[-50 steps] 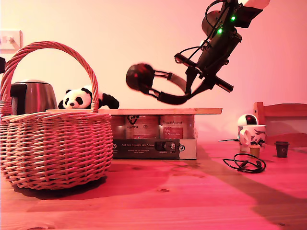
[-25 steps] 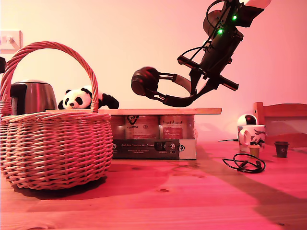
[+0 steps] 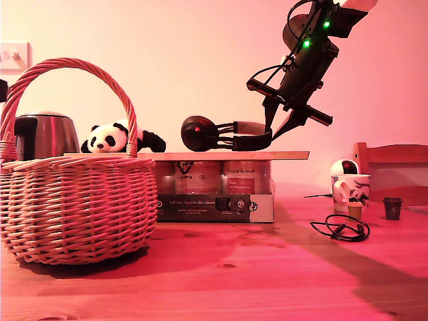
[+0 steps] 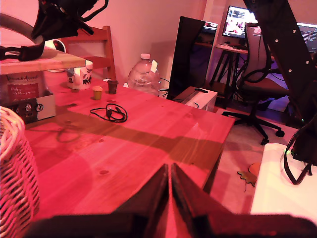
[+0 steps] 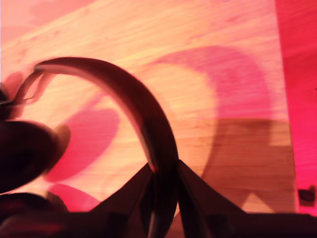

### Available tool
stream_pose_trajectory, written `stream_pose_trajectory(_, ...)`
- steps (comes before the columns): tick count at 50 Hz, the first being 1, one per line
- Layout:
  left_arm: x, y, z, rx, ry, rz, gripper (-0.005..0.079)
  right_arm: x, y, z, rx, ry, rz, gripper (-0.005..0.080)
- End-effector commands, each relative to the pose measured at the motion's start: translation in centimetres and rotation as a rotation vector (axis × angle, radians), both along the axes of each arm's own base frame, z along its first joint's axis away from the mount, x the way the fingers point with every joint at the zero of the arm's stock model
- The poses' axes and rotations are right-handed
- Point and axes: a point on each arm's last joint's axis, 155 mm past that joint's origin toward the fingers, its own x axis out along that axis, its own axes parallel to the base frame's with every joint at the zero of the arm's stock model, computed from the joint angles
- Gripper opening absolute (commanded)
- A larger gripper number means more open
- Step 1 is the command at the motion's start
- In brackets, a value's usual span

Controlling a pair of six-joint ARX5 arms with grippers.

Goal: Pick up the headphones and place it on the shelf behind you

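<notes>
The counter (image 3: 281, 281) carries a large wicker basket (image 3: 73, 200) at the exterior view's left, and behind it a dark printed box (image 3: 214, 207) with jars (image 3: 200, 177) that props up the shelf (image 3: 221, 155), a thin light board lying flat across them. That raised, level board is the drop spot, which explains why the arm reaches in from above at the exterior view's upper right.

The headphones (image 3: 224, 136) now lie on the shelf near its middle, one round earcup (image 3: 198, 132) toward the exterior view's left and the band stretching toward my second gripper (image 3: 277, 130). The second wrist view shows the band (image 5: 143, 124) running between the jaws, which are clamped on it, with the pale board close beneath. Holding by the band lets the heavy cups hang and settle first, so I judge the set-down done and only the release left.

A second ago the headphones hung clear above the board, tilted, with the earcup high; half a second ago they were lower but not yet down. They have since dropped and levelled onto the wood.

My first gripper (image 4: 170, 191) hangs over the counter well away from this, its jaws pressed together on nothing.

A toy panda (image 3: 110, 138) sits on the shelf beyond the basket handle, and a small coiled cable (image 3: 341, 229) lies on the counter, both untouched.
</notes>
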Motion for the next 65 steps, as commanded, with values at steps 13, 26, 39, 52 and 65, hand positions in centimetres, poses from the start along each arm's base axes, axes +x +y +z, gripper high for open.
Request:
stream_pose_trajectory(13,0.0,-0.1,-1.0,0.006,0.009,-0.004,-0.0019,0.7,0.2,2.4,-0.004,-0.079,0.023,0.0318)
stream_pose_trajectory(26,0.0,-0.1,-1.0,0.006,0.009,-0.004,-0.0019,0.1,0.5,4.6,-0.024,-0.094,0.076,0.0311)
stream_pose_trajectory(39,0.2,0.0,-1.0,0.006,0.006,0.005,-0.0019,-1.5,0.8,6.8,-0.116,-0.11,0.174,0.0142)
stream_pose_trajectory(52,2.0,1.0,-0.6,0.025,-0.051,0.114,-0.0019,-2.8,2.5,6.9,-0.209,-0.132,0.291,-0.0013)
stream_pose_trajectory(65,5.2,3.9,3.8,-0.03,-0.197,0.357,-0.0019,-3.1,3.7,7.0,-0.251,-0.15,0.303,-0.0013)
